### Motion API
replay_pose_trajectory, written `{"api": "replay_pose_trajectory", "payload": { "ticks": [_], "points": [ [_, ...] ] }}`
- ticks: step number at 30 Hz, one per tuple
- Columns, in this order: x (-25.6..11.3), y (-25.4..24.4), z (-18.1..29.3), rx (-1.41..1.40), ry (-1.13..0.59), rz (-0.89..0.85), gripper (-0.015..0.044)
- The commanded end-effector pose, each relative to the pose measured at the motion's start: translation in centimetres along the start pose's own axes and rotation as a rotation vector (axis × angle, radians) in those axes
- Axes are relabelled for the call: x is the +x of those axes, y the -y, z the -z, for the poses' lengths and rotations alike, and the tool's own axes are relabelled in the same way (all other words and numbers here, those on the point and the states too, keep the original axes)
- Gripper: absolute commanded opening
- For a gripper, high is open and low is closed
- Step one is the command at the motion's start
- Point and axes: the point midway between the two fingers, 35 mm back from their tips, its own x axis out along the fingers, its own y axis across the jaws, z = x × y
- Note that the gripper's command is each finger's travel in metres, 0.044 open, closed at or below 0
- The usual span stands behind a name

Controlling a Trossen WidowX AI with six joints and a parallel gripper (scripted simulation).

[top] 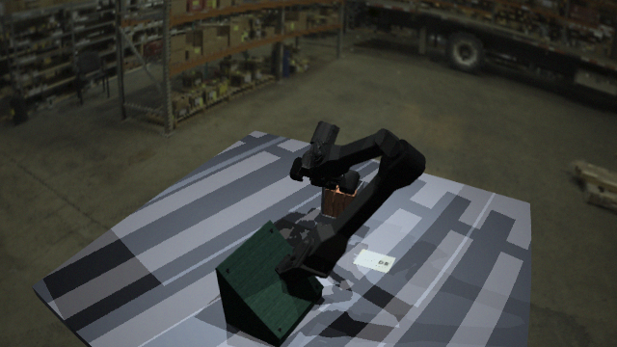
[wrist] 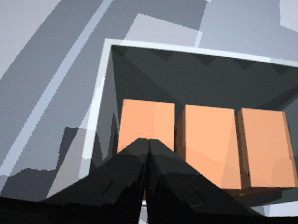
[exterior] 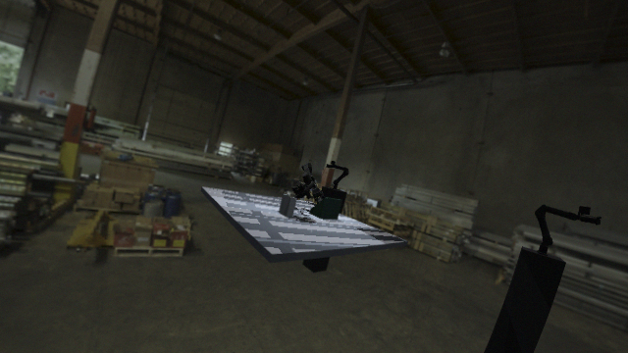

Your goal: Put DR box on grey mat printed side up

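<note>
The bin stands on the table. In the wrist view three orange boxes stand in it in a row: a left box, a middle box and a right box. Their plain tops show; no reach code is readable on them. My gripper is shut with nothing between its fingers. Its fingertips overlap the left box in the wrist view; whether they touch it cannot be told. I cannot pick the grey mat out from the table's grey pattern.
A pale card printed with what looks like DR lies on the table. A dark green wedge stands near the arm's base. The arm reaches over the table, partly hiding the bin in the top view.
</note>
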Motion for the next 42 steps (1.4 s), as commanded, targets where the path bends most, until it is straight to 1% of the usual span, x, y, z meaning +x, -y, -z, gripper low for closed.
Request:
{"api": "replay_pose_trajectory", "payload": {
  "ticks": [1, 14, 42],
  "points": [
    [0.3, 0.0, 0.3, -0.001, 0.004, -0.004, 0.0000],
    [0.8, 0.0, 0.8, -0.001, 0.004, -0.004, 0.0000],
    [-0.2, 0.0, 1.8, -0.002, 0.003, -0.004, 0.0000]
  ]
}}
